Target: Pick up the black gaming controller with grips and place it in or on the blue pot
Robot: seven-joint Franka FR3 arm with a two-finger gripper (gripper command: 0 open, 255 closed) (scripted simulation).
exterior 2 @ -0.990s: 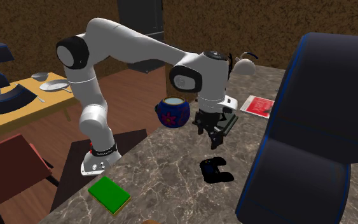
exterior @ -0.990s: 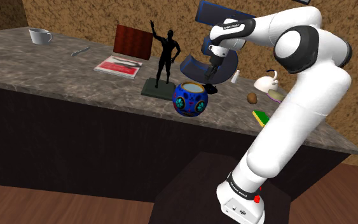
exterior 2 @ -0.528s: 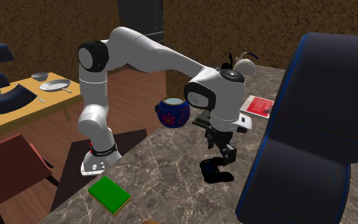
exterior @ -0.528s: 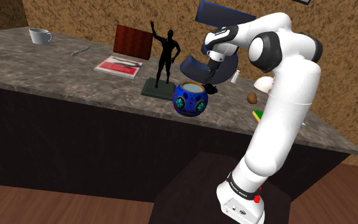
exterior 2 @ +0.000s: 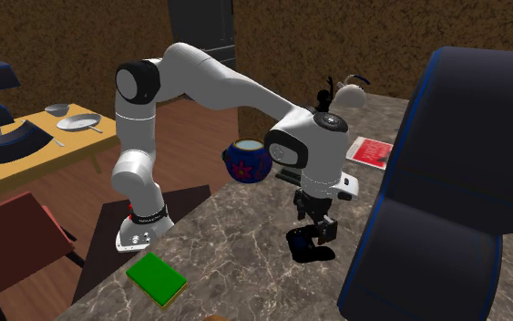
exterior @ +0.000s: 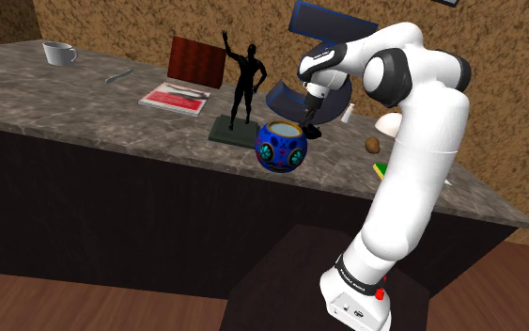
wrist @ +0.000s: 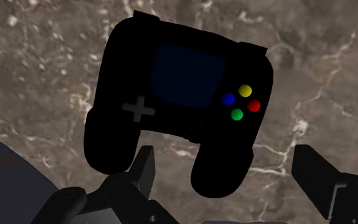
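1. Shoulder view: my gripper hangs low over the marble counter, just behind the blue pot and to that view's right of it. The controller is a dark shape on the counter right under my fingers, close to the pot. A black statue stands to the pot's left in that view, and a red magazine lies further left. My stand sits at the lower right.

2. Second exterior view: my gripper points straight down at the controller, which lies flat on the counter. The pot stands well apart from it, nearer the counter's edge. A green sponge lies near the bottom of that view, and a big blue shape rises on its right.

3. Wrist view: my gripper is spread wide, gripping nothing. The controller lies face up on the marble, its coloured buttons and cross pad showing. One of its grips reaches into the gap between my fingers, and neither finger presses on it.
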